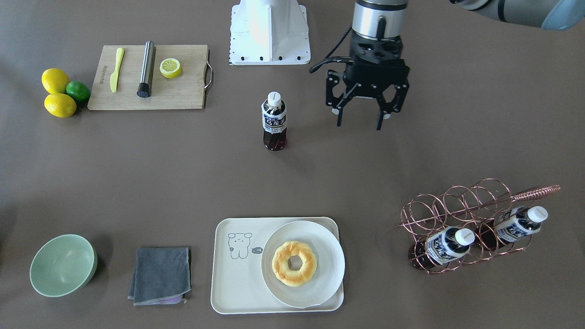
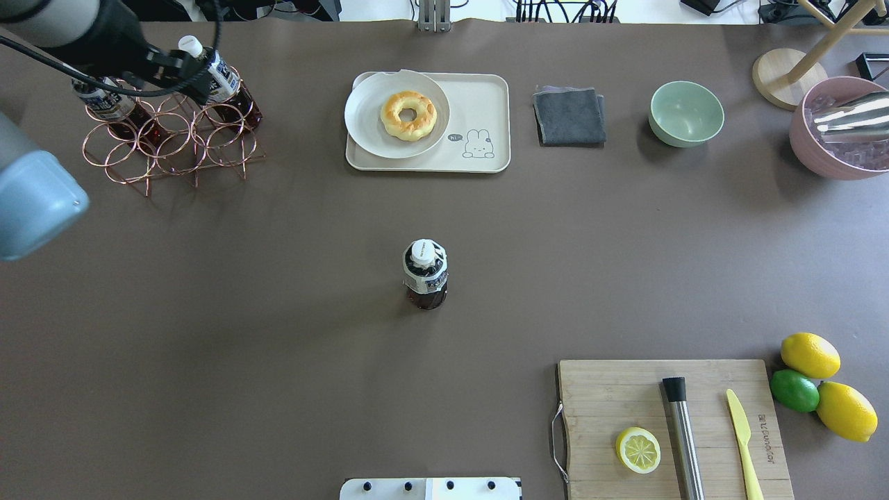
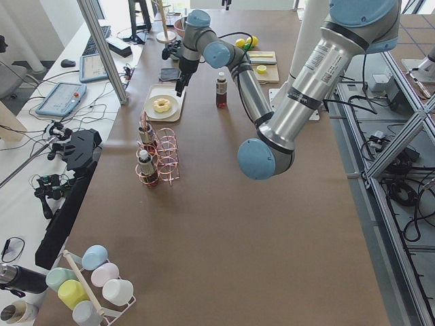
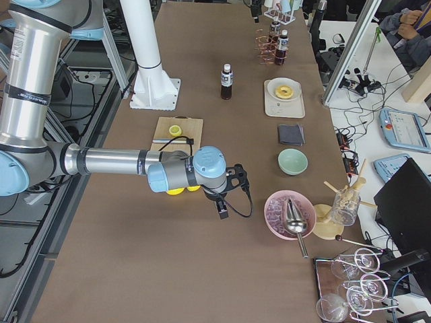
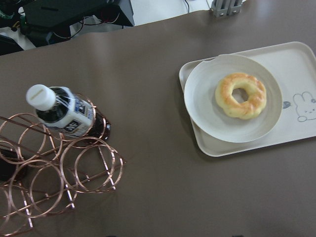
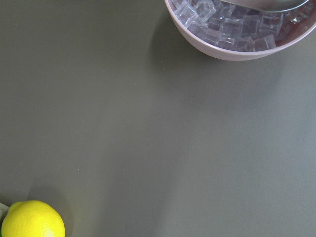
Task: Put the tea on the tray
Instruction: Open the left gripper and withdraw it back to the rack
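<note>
One tea bottle (image 1: 274,121) stands upright alone in the middle of the table, also seen from overhead (image 2: 425,274). Two more like it (image 1: 448,246) (image 1: 518,224) stand in a copper wire rack (image 1: 461,214). The cream tray (image 1: 237,283) with the rabbit drawing holds a white plate (image 1: 327,246) with a doughnut (image 1: 294,263). My left gripper (image 1: 359,122) is open and empty, high above the table; its wrist view looks down on the rack (image 5: 59,163) and tray (image 5: 301,69). My right gripper (image 4: 222,205) shows only in the exterior right view, near the lemons; it is open.
A wooden cutting board (image 1: 183,91) carries a yellow knife, a steel rod and a lemon half. Two lemons and a lime (image 1: 77,90) lie beside it. A green bowl (image 1: 63,265) and grey cloth (image 1: 161,275) sit near the tray. A pink bowl of ice (image 2: 837,132) stands far right.
</note>
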`<move>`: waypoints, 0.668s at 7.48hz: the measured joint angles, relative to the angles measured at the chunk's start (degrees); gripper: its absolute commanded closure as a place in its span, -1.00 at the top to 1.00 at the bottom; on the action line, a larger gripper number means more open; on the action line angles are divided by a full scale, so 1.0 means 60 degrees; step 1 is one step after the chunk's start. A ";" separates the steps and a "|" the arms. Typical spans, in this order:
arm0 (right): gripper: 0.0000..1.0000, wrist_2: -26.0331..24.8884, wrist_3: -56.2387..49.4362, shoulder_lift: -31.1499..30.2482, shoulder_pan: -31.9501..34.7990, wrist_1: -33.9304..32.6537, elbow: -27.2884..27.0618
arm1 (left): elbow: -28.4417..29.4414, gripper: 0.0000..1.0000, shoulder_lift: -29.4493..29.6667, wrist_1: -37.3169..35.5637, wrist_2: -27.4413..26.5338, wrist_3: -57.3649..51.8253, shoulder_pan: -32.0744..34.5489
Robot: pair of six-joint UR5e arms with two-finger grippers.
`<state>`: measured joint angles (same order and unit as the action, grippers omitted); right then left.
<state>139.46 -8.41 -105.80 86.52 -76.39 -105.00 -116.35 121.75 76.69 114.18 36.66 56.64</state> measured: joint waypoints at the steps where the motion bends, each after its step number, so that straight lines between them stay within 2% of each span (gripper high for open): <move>1: 1.00 0.0026 0.0214 0.0068 -0.0004 0.0001 -0.0064 | 0.0031 0.89 -0.0635 0.0056 0.0902 -0.1115 0.0922; 3: 1.00 0.0124 0.1431 0.0176 -0.0073 0.0001 -0.0733 | 0.0134 0.91 -0.2072 0.0334 0.2163 -0.2912 0.2264; 5: 1.00 0.0097 0.3258 0.0393 -0.0530 -0.0004 -0.1949 | 0.0202 0.91 -0.3340 0.0850 0.2801 -0.4030 0.3102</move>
<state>140.05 11.14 -103.44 83.34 -76.41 -116.69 -115.14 101.71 81.79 130.99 12.48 75.26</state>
